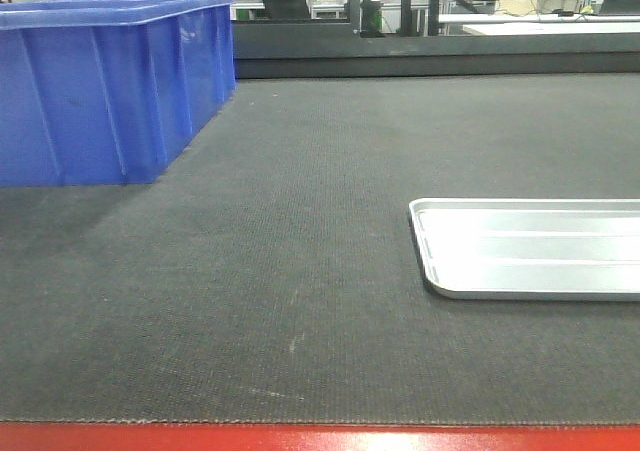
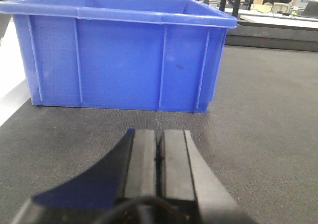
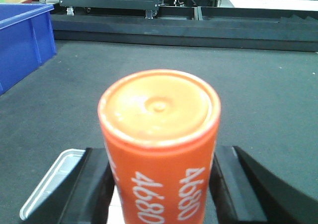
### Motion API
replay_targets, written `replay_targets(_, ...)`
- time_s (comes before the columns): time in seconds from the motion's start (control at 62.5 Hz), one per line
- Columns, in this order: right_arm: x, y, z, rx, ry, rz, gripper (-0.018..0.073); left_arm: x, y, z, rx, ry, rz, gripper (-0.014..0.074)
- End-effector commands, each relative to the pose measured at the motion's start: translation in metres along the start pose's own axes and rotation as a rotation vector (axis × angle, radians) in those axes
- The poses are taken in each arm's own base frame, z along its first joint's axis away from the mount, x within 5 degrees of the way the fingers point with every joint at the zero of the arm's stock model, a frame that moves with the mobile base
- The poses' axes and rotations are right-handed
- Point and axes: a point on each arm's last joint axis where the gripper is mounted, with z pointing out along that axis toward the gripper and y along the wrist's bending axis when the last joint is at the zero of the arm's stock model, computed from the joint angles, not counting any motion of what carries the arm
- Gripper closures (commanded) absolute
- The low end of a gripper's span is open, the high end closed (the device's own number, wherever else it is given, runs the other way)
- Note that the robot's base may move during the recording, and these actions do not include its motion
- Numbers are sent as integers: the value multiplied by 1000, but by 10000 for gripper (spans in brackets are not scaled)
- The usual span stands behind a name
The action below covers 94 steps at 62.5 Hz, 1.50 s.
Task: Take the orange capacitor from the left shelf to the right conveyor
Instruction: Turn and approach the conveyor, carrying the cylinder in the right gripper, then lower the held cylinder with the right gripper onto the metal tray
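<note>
My right end effector (image 3: 160, 184) is clenched on the orange capacitor (image 3: 159, 134), with one black finger (image 3: 94, 184) pressed against each side of the can. The capacitor's round end cap faces my wrist camera; it has a pale rim and a small raised dot at its centre. White "4680" runs lengthwise along the orange side, and I can read it twice, side by side. No other writing or brand mark is legible on it.

I hold the capacitor above the counter (image 1: 300, 271), a wide dark grey textured belt with a red front edge (image 1: 320, 438). Below and to the left of my right fingers, a rounded corner of the flat silver tray (image 3: 47, 184) shows. In the front view this tray (image 1: 530, 251) lies flat on the counter's right side. I cannot tell whether the can touches anything beneath it.

My left end effector (image 2: 159, 139) is clenched on nothing, its two grey jaws pressed together with only a thin seam between them. It points at the blue plastic bin (image 2: 124, 60), which stands on the counter's left side, well apart from the tray.
</note>
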Motion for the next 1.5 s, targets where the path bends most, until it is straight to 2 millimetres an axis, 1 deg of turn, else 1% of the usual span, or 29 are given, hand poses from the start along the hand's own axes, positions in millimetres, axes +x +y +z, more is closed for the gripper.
replay_targets(0.0, -16, 1, -2, -8, -99, -9, 377, -11, -1, -2, 12, -110, 0, 701)
replay_targets(0.512, -15, 1, -1, -6, -90, -11, 377, -11, -1, -2, 12, -110, 0, 701)
replay_targets(0.624, -20, 2, 5, -8, -78, -9, 377, -11, -1, -2, 12, -110, 0, 701)
replay_targets(0.72, -31, 3, 18, -9, -42, -11, 377, -11, -1, -2, 12, -110, 0, 701)
replay_targets(0.8, -45, 5, 37, -12, -11, -10, 377, -11, -1, -2, 12, -110, 0, 701)
replay_targets(0.896, -60, 8, 62, -22, -20, -11, 377, -11, -1, -2, 12, -110, 0, 701)
replay_targets(0.96, -65, 10, 78, -34, -60, -12, 377, -11, -1, -2, 12, -110, 0, 701)
replay_targets(1.024, -65, 12, 94, -48, -81, -14, 377, -11, -1, -2, 12, -110, 0, 701)
replay_targets(1.104, -59, 18, 116, -85, -85, -22, 377, -11, -1, -2, 12, -110, 0, 701)
replay_targets(1.168, -52, 23, 128, -116, -88, -39, 377, -11, -1, -2, 12, -110, 0, 701)
replay_targets(1.231, -41, 30, 140, -157, -107, -66, 377, -11, -1, -2, 12, -110, 0, 701)
replay_targets(1.295, -24, 35, 151, -190, -104, -77, 377, -11, -1, -2, 12, -110, 0, 701)
replay_targets(1.375, -5, 37, 158, -214, -116, -72, 377, -11, -1, -2, 12, -110, 0, 701)
replay_targets(1.487, 23, 39, 163, -243, -130, -61, 377, -11, -1, -2, 12, -110, 0, 701)
